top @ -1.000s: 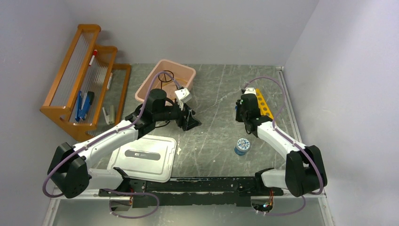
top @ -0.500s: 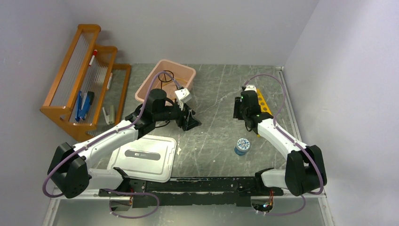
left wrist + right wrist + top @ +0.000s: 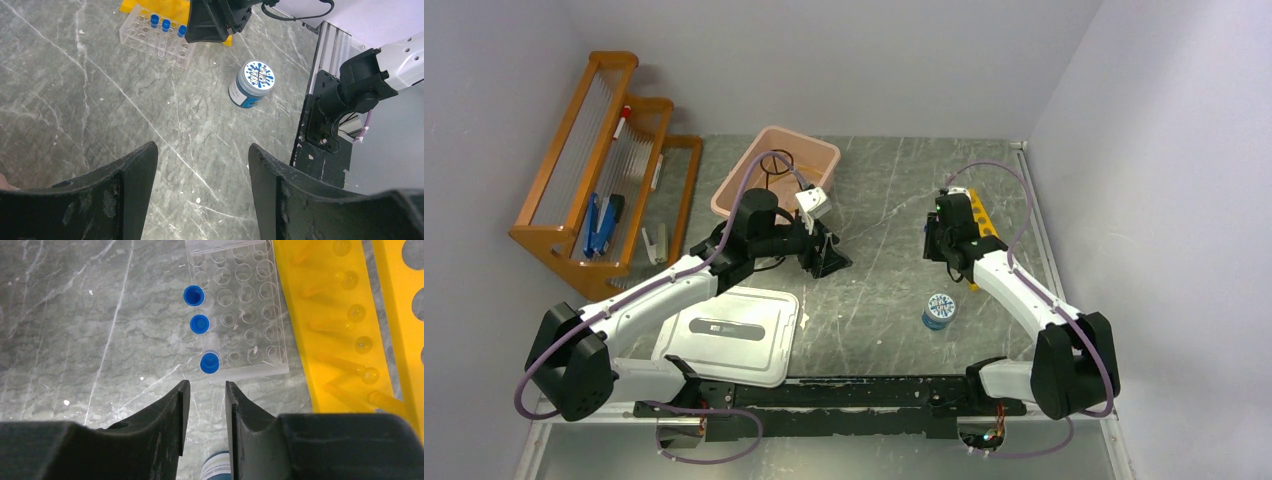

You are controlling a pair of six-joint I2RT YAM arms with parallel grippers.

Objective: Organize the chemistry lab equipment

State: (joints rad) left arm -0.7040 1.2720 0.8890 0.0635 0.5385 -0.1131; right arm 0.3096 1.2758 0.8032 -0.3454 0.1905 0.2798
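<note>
Three tiny blue-capped vials [image 3: 199, 323] stand along the left edge of a clear well tray [image 3: 240, 310], next to the yellow tube rack [image 3: 345, 315] at the right of the table [image 3: 982, 222]. My right gripper [image 3: 206, 387] hovers just near of the tray, its jaws a narrow gap apart with nothing between them; in the top view it is beside the rack [image 3: 936, 240]. My left gripper [image 3: 202, 150] is wide open and empty above bare table at mid-left [image 3: 824, 255]. The tray also shows in the left wrist view [image 3: 157, 35].
A blue-lidded jar [image 3: 938, 310] [image 3: 252, 84] stands near of my right gripper. The pink tub [image 3: 776, 172] is at the back, with a thin dark wire shape inside. Its white lid [image 3: 729, 333] lies at the near left. The orange wooden rack [image 3: 604, 170] holds blue items at far left.
My right gripper has shifted slightly toward the near side beside the yellow rack. The left arm has not moved.
</note>
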